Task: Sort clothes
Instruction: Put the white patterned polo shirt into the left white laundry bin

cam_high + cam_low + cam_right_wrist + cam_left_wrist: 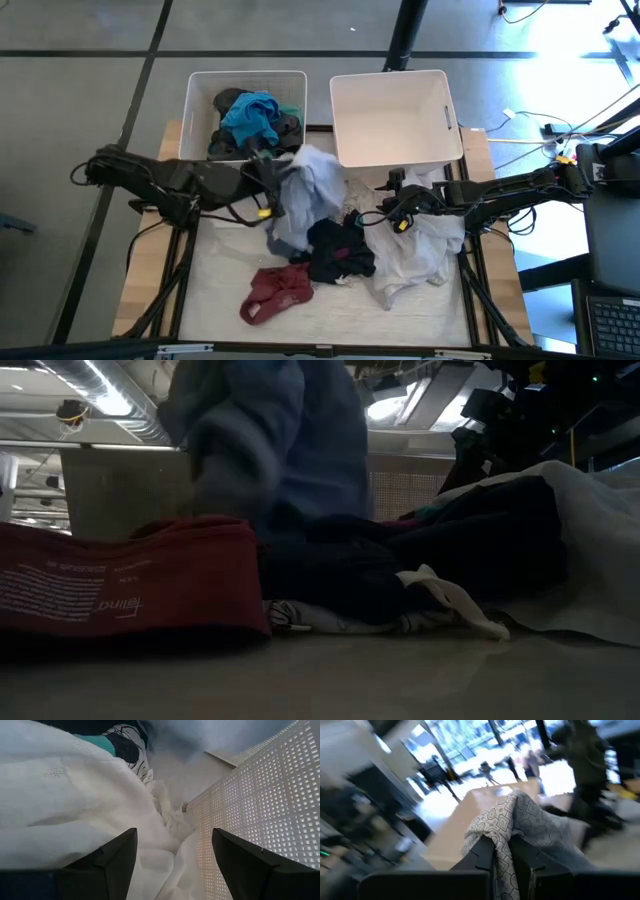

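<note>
Light grey garment (305,190), soft, geometric-printed in wrist view, is pinched by closed left tool (504,851); right tool (175,847) is spread, empty, over white cloth (60,800)

**Clothes: one lifted, the rest heaped**

A light grey patterned garment (303,192) hangs pinched between the left jaws, draping down. A white garment (418,252) lies crumpled under the open right jaws. A black piece (338,250) and a maroon one (277,294) lie between and below; teal fabric (249,117) sits beyond the left jaws.

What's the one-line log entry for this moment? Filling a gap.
left gripper: shut on grey garment, lifted by left bin | right gripper: open over white garment
</note>
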